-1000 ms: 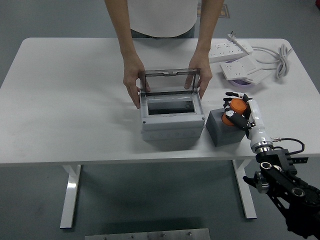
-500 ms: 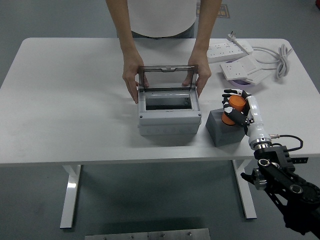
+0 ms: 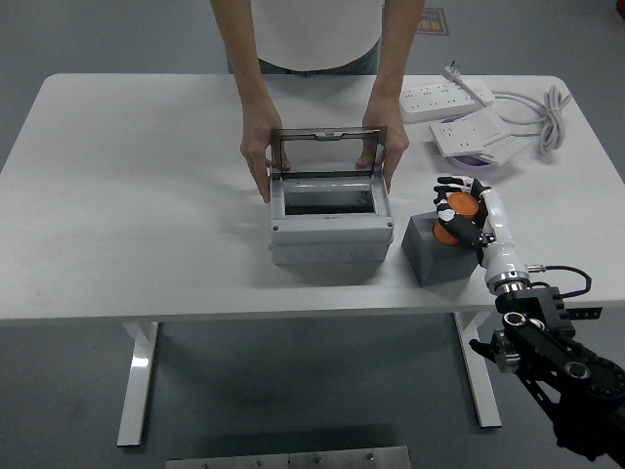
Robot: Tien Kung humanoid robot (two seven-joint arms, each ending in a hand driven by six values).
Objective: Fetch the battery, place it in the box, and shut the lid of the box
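The grey box (image 3: 330, 231) stands mid-table with its clear lid (image 3: 330, 151) raised upright. A person at the far side holds the box with a hand on each side (image 3: 258, 166) (image 3: 387, 159). The orange battery (image 3: 459, 211) is in my right hand (image 3: 455, 212), whose fingers are curled around it just above a dark grey block (image 3: 437, 252) to the right of the box. My right arm (image 3: 503, 249) comes in from the lower right. The left arm is out of view.
Two white power strips (image 3: 446, 96) (image 3: 477, 132) and a coiled white cable (image 3: 544, 112) lie at the back right. A small purple thing (image 3: 473, 161) peeks out under the nearer strip. The table's near edge (image 3: 244, 315) runs below the box.
The person has slid the box a little to the left and back, then held it still. My right hand with the battery has barely moved.
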